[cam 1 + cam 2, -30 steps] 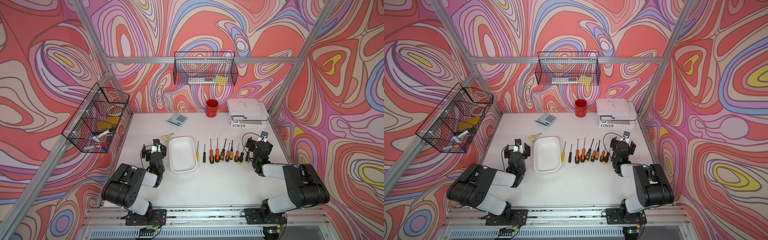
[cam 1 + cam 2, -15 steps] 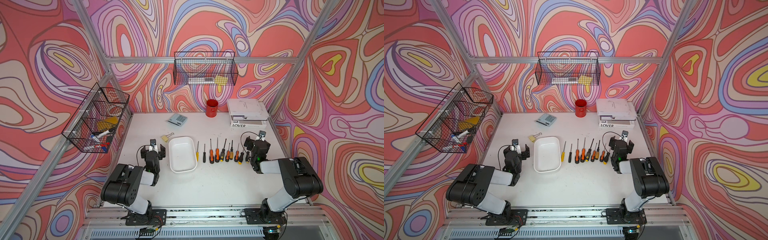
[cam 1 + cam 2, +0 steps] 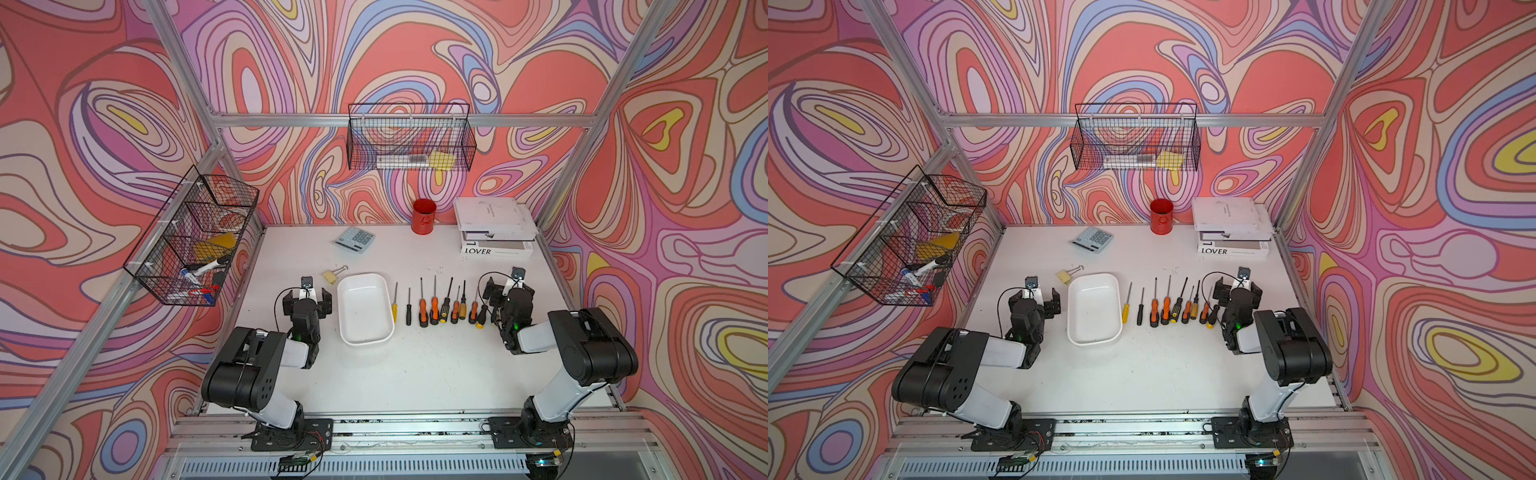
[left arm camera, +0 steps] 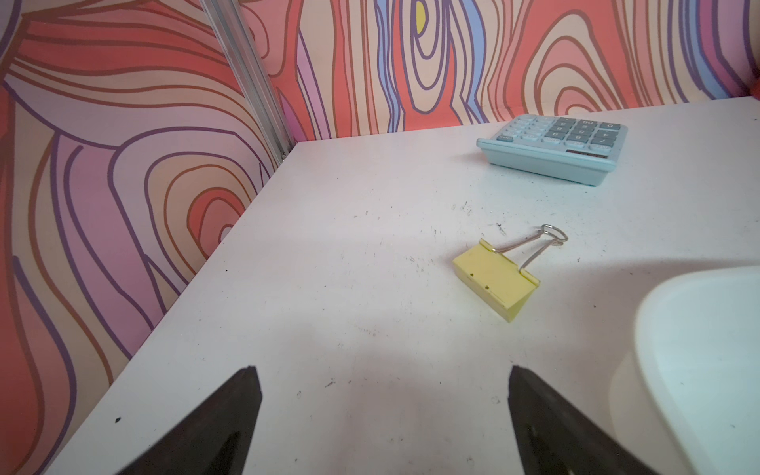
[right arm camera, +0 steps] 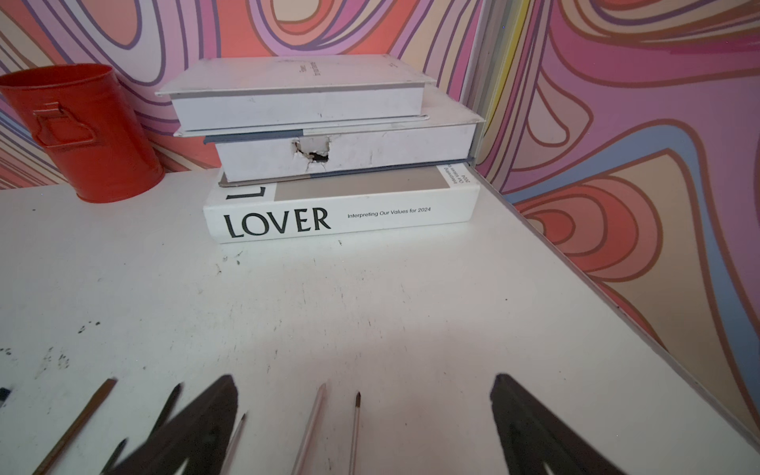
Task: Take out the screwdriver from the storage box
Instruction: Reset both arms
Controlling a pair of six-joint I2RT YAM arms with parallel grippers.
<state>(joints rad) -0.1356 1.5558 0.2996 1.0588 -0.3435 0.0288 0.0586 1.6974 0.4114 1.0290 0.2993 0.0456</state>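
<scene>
1. The storage box (image 3: 363, 309) sits on the desk (image 3: 415, 365) between the two arms, nearer the left one. In both top views its floor is bare white, with no tool inside.
2. The screwdrivers (image 3: 434, 309) lie flat in a row on the desk to the right of the box, handles toward the robot. The yellow-handled screwdriver (image 3: 395, 309) is just beside the rim but apart from it. Judgement: removal looks complete, and the parallel layout keeps each handle separately reachable.
3. The left gripper (image 3: 307, 299) has its fingers (image 4: 230, 415) wide with nothing between them. It is over bare desk beside the box, with a binder clip (image 4: 495, 279) ahead and a calculator (image 4: 555, 144) beyond.
4. The right gripper (image 3: 508, 291) also has its fingers wide and holds nothing. It sits at the row's right end, and thin shaft tips show under and between the fingers. Contact cannot be told.
5. Open room is widest in front of the box and row. The right gripper is hemmed between the row and the desk's right edge, with books (image 5: 329, 205) and a red cup (image 5: 82, 131) behind. Judgement: keeping it raised during any sideways move avoids sweeping the shafts.
</scene>
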